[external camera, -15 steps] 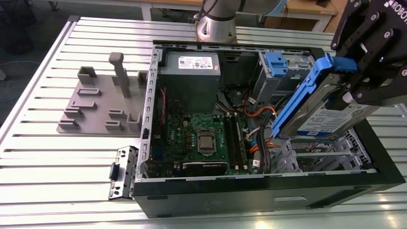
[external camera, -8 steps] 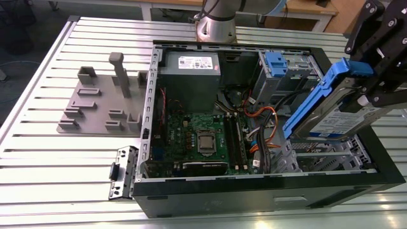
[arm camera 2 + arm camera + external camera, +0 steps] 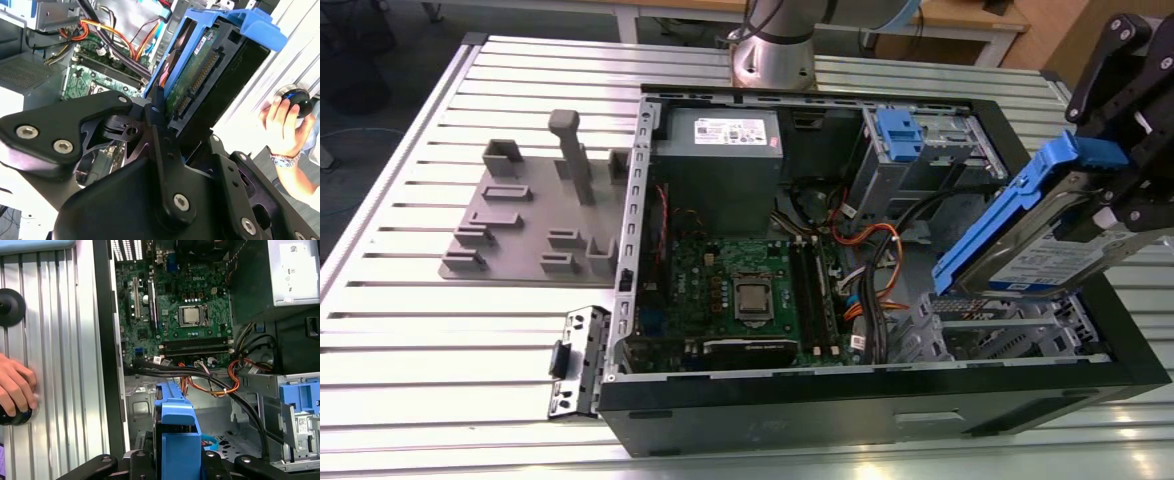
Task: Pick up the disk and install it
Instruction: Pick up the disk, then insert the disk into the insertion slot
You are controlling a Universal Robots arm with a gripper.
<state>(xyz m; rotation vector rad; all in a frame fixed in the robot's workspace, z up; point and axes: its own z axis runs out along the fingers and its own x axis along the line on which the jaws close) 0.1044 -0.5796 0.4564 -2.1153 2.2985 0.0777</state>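
Observation:
The disk (image 3: 1025, 258), a silver hard drive in a bright blue bracket, hangs tilted above the open computer case (image 3: 881, 400), over its corner at the exterior view's right. My gripper (image 3: 1110, 212) is shut on it from that side, black fingers clamping its flat faces. The second wrist view shows the disk (image 3: 200, 70) with its connector edge and circuit board between the fingers (image 3: 159, 117). The first wrist view shows the disk (image 3: 177, 432) edge-on above a bare metal bay floor (image 3: 225, 432). The grey drive cage with a blue latch (image 3: 907, 135) stands at the case's far side.
Inside the case lie a green motherboard (image 3: 747, 290), a grey power supply (image 3: 720, 140) and orange and black cables (image 3: 874, 270). A grey fixture block (image 3: 534, 215) sits on the slatted table. A person's hand (image 3: 282, 120) rests on a black knob beside the case.

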